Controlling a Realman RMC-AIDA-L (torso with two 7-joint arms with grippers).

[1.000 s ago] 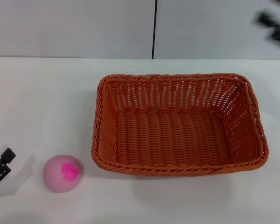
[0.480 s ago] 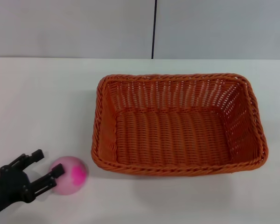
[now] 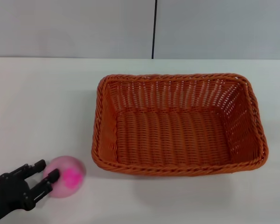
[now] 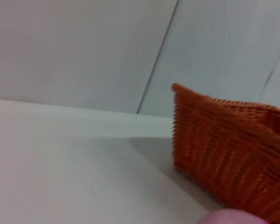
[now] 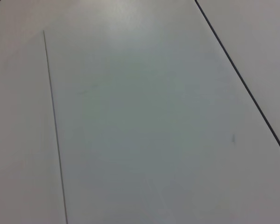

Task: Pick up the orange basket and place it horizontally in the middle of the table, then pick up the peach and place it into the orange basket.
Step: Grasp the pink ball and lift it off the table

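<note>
The orange basket (image 3: 177, 123) lies lengthwise across the middle of the white table (image 3: 37, 102), empty and upright. The peach (image 3: 66, 176), pale pink with a magenta blotch, rests on the table off the basket's front left corner. My left gripper (image 3: 45, 171) comes in low from the front left, open, with one black fingertip over the peach's left side and the other just behind it. In the left wrist view the basket (image 4: 228, 154) stands close by and the top of the peach (image 4: 233, 217) shows at the frame edge. My right gripper is out of view.
A pale wall with a dark vertical seam (image 3: 154, 28) runs behind the table. The right wrist view shows only flat grey panels (image 5: 140, 121) with thin seams.
My left gripper has come in from the left edge and reached the peach's left side. The right arm, seen at the upper right a second ago, has left the view.
</note>
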